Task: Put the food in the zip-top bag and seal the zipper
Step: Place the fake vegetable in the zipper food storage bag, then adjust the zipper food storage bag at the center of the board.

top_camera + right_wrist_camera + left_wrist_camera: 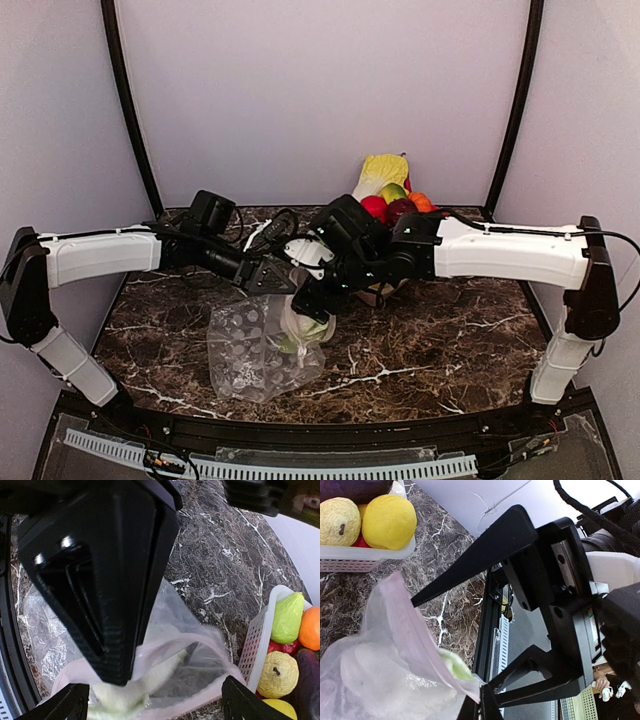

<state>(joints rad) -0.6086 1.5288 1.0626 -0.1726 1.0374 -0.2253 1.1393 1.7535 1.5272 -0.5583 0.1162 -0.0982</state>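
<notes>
Arms, two, meeting over the middle of a dark marble-patterned table (450, 340).

Grippers, two: the left gripper (278, 282) is clenched on the zipper (422, 635), pinching that pink strip and holding the mouth up. The right gripper (157, 705) hangs just above the mouth, jaws spread wide, gripping nothing.

Bags, one: the zip-top bag (245, 355), clear with white dots, body resting on the table near the front edge, mouth gaping and unsealed. Contents, one item: a cauliflower (122, 696), white with a green leaf showing, just inside the mouth.

Trays, one: a white perforated tray (255, 645) at the back of the table, apart from the bag. Contents, six pieces counted from the right wrist view:
- a lemon (389, 521)
- a pale yellow round fruit (277, 672)
- a pale green piece (287, 617)
- an orange piece (311, 627)
- a red piece (280, 647)
- a dark purple piece (305, 680)

Overhead, one leafy yellow cabbage (383, 172) stands at the tray's far end; whether it is inside, I cannot tell.
</notes>
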